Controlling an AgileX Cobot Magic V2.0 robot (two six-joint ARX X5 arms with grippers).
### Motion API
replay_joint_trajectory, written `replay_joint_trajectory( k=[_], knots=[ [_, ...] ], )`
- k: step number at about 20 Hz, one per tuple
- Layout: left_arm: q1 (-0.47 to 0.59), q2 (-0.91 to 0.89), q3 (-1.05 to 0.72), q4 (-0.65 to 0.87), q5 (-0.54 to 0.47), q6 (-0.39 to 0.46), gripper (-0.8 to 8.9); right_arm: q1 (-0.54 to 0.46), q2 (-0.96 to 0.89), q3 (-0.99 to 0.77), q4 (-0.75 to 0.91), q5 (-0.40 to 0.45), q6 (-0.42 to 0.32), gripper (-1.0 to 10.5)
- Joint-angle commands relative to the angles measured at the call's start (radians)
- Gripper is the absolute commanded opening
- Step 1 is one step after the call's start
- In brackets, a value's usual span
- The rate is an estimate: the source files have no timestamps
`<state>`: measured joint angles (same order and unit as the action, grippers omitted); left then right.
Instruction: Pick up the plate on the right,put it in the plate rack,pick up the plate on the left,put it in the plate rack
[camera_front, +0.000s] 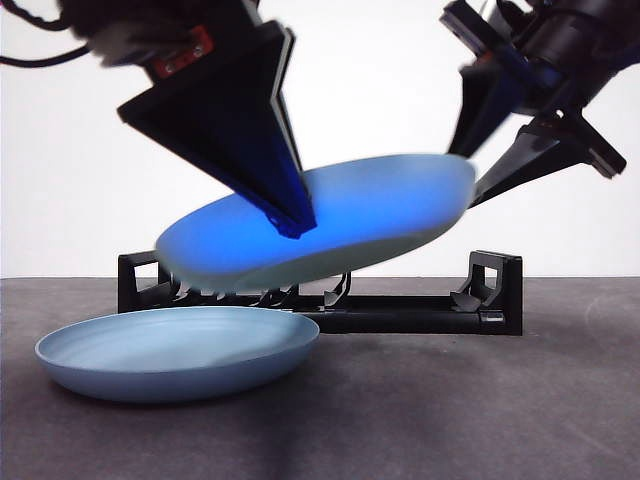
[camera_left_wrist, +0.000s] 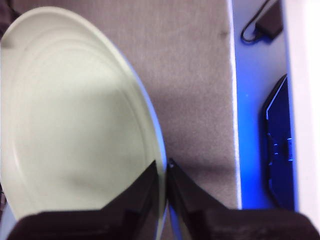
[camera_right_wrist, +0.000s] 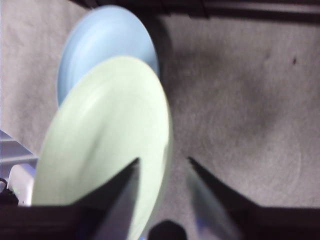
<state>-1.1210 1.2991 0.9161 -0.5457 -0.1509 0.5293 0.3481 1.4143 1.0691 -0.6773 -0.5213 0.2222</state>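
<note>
**Holding 1 plate aloft in front of the rack**

Hanging in the air in front of the plate rack (camera_front: 330, 300), the pale green plate (camera_front: 330, 225) is tilted, its low edge toward the left of the front view and its high edge toward the right. From below it looks blue in that view, while both wrist views show its pale green upper face (camera_left_wrist: 75, 120) (camera_right_wrist: 107, 135).

The left gripper (camera_left_wrist: 165, 175) has its 2 jaws pinched together on the rim of this plate, 1 jaw on the upper face and 1 under the edge. In the front view it comes down from the top left as a big dark wedge (camera_front: 285, 215) biting the plate near its middle.

The right gripper (camera_right_wrist: 162, 167) has its 2 jaws spread apart, the plate's rim lying beside 1 of them; it grips nothing. In the front view it sits at the top right (camera_front: 480, 170), just by the plate's high edge.

The second plate, light blue (camera_front: 180, 350), lies flat on the dark grey table (camera_front: 480, 410), in front of the rack's left half and beneath the raised plate's low edge. The right wrist view shows it past the green plate (camera_right_wrist: 102, 45).

The rack stands long and low across the table, its looped end blocks at both ends and its prongs holding no plate.
</note>
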Motion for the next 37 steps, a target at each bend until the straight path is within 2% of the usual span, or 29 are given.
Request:
replay_joint_trajectory(
  k=[1, 4, 7, 13, 19, 23, 28, 34, 37],
  knots=[
    [0.003, 0.004, -0.003, 0.014, -0.002, -0.014, -0.09, -0.006, -0.026, 0.014, 0.017, -0.002, -0.014, 4.7],
    [0.005, 0.004, -0.003, 0.036, -0.005, -0.069, -0.09, -0.012, -0.082, 0.015, 0.087, 0.004, -0.010, 4.7],
    [0.032, 0.003, 0.001, 0.119, -0.005, -0.218, -0.09, -0.034, -0.172, 0.015, 0.200, 0.010, 0.007, 4.7],
    [0.200, -0.003, 0.009, 0.305, 0.007, -0.366, -0.09, -0.060, -0.343, 0.015, 0.319, 0.166, 0.009, 4.7],
    [0.419, -0.012, 0.009, 0.481, 0.299, -0.518, -0.09, -0.063, -0.361, 0.015, 0.276, 0.222, -0.039, 4.7],
    [0.560, -0.017, 0.009, 0.575, 0.444, -0.617, -0.09, -0.067, -0.355, 0.015, 0.256, 0.241, -0.045, 4.7],
    [0.742, -0.017, 0.009, 0.665, 0.608, -0.698, -0.09, -0.067, -0.355, 0.015, 0.253, 0.241, -0.045, 4.7],
    [0.867, -0.016, 0.009, 0.758, 0.727, -0.794, -0.09, -0.066, -0.354, 0.015, 0.254, 0.240, -0.044, 4.7],
    [0.882, -0.014, 0.009, 0.772, 0.731, -0.797, -0.09, -0.067, -0.352, 0.015, 0.254, 0.240, -0.044, 4.7]
  ],
)
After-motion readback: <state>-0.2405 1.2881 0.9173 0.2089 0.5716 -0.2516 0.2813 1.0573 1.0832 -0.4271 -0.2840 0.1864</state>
